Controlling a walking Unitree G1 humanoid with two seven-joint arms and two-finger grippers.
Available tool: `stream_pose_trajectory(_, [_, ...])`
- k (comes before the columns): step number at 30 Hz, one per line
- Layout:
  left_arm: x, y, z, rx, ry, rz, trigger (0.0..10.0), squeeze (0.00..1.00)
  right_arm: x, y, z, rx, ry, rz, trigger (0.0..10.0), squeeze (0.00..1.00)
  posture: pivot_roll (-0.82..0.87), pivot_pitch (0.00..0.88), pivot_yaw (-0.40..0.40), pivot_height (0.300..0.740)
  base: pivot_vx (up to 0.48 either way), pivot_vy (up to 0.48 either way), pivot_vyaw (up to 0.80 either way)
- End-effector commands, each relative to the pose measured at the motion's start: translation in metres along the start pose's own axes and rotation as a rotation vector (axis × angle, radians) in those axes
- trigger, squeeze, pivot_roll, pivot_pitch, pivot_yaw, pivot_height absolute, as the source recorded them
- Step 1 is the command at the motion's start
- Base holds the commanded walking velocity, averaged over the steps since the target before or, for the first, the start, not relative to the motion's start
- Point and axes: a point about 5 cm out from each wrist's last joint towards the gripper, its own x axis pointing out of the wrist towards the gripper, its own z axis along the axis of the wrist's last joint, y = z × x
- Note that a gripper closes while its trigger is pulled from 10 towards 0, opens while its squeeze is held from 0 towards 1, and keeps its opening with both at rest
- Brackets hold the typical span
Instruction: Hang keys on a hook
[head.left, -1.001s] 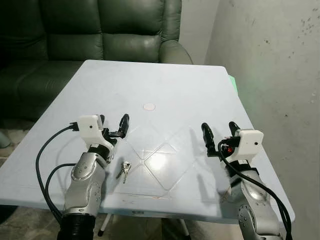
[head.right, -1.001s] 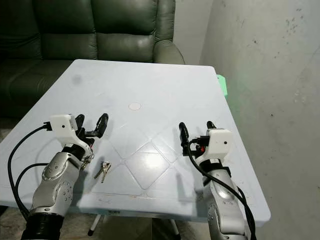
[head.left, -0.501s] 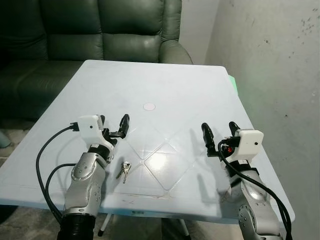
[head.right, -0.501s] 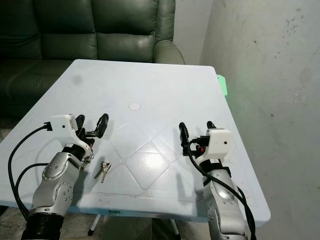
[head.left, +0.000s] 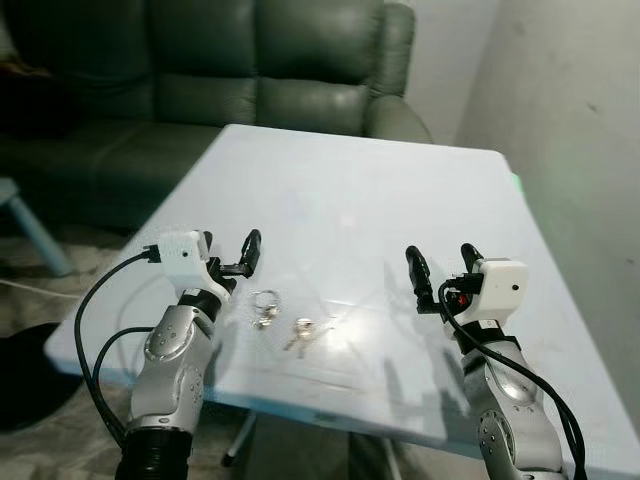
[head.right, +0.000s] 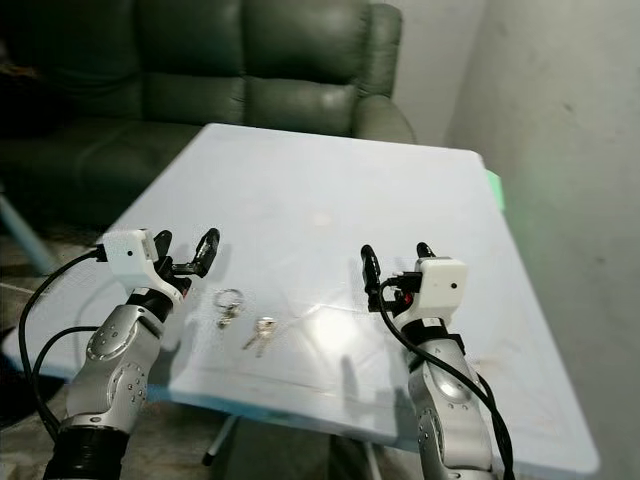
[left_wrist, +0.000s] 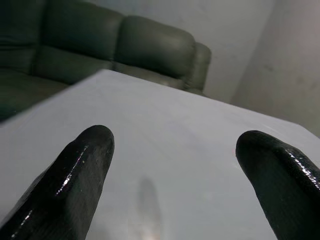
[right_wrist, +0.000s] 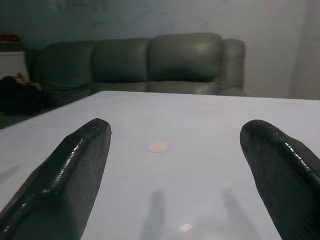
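Since nothing's been picked up yet, the left gripper (head.left: 232, 258) just hangs over the near left part of the table (head.left: 370, 190) with its fingers spread wide and empty, probably staged for a reach. Right beside it the keys (head.left: 299, 334) lie flat on the tabletop next to a loose ring (head.left: 264, 303), close to the near edge, so a sloppy sweep could knock them off. Plenty of bare table beyond them for moving around. Further right, the right gripper (head.left: 439, 268) is also wide open and holding nothing, well apart from the keys. Behind the table there's a dark sofa (head.left: 250, 60). Can't spot a hook anywhere.
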Motion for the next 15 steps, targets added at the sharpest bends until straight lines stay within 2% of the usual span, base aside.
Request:
stream_pose_trajectory(1, [0.0012, 0.0008, 0.0021, -0.008, -0.001, -0.002, 10.0, 0.00, 0.0005, 0.0015, 0.0030, -0.003, -0.011, 0.006, 10.0, 0.00, -0.06, 0.000, -0.028, 0.740, 0.000, 0.480, 0.00])
stream_pose_trajectory(10, [0.0017, 0.0005, 0.0018, -0.010, -0.003, 0.004, 10.0, 0.00, 0.0010, 0.0022, 0.0027, -0.004, -0.010, 0.013, 10.0, 0.00, -0.06, 0.000, -0.030, 0.740, 0.000, 0.462, 0.00])
stream_pose_trajectory(15, [0.0014, 0.0006, 0.0014, 0.001, -0.003, 0.009, 10.0, 0.00, 0.0012, 0.0023, 0.0027, -0.005, -0.010, 0.016, 10.0, 0.00, -0.06, 0.000, -0.034, 0.740, 0.000, 0.000, 0.00])
